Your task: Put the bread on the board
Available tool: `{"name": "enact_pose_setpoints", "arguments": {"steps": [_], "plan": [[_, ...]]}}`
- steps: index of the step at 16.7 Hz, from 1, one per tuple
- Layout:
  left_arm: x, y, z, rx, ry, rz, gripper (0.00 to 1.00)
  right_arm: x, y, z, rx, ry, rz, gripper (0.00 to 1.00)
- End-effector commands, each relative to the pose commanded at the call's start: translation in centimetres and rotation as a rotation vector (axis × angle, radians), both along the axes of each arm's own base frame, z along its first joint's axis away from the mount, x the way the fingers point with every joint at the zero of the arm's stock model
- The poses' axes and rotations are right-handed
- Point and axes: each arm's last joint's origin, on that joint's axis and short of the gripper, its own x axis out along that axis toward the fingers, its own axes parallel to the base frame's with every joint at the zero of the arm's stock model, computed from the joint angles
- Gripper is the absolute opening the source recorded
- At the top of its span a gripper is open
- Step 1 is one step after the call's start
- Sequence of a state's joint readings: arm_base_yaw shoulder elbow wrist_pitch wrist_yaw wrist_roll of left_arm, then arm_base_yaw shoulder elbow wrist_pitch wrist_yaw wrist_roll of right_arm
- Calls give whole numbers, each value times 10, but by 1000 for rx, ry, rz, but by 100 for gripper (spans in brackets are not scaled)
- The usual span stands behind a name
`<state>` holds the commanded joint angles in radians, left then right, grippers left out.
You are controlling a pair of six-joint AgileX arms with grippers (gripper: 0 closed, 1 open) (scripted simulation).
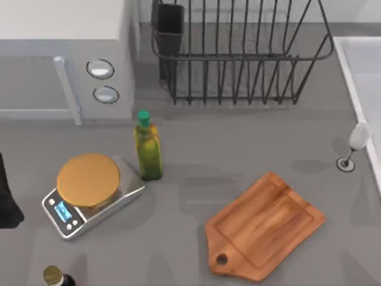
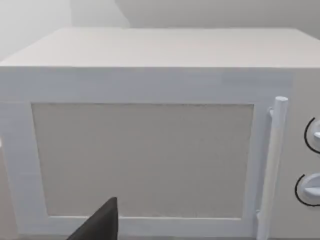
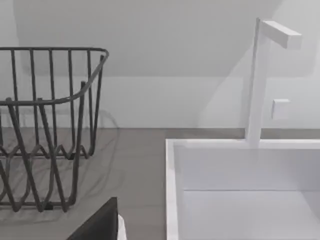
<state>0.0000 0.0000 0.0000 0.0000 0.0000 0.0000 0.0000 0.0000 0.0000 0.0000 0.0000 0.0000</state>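
The board [image 1: 265, 229] lies flat at the front right of the table, reddish-brown wood with a grooved border, its short holed handle pointing toward the front left. Nothing rests on it. The bread is on the silver scale. My left arm [image 1: 6, 199] is a dark shape parked at the table's left edge. A dark part of my left gripper [image 2: 97, 225] faces the shut door of the white microwave [image 2: 145, 160]. A dark part of my right gripper [image 3: 100, 222] hangs between the wire rack [image 3: 45, 125] and the white sink [image 3: 240, 175].
The microwave [image 1: 65, 53] stands at the back left and the dish rack [image 1: 238, 53] at the back middle. A silver scale with the orange-tan bread [image 1: 88, 180] and a green bottle [image 1: 147, 149] stand left of centre. A wine glass [image 1: 354, 146] is beside the sink [image 1: 363, 77], and a bottle top [image 1: 55, 276] shows at the front left.
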Motion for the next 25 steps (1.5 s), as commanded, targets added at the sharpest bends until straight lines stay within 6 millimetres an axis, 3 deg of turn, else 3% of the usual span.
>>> {"name": "enact_pose_setpoints", "arguments": {"steps": [3,6,11,17,21,25], "plan": [[0,0,2,9,7,2,100,0,0,0,0,0,0,100],[2,2,18,91,80,14,100,0,0,0,0,0,0,100],[26,10,56,333,392,5,100,0,0,0,0,0,0,100],[104,36,79,634,916,-199,100,0,0,0,0,0,0,100],[164,63,61,742,1207,-445,100,0,0,0,0,0,0,100],[206,86,32,779,1376,-678,100,0,0,0,0,0,0,100]]}}
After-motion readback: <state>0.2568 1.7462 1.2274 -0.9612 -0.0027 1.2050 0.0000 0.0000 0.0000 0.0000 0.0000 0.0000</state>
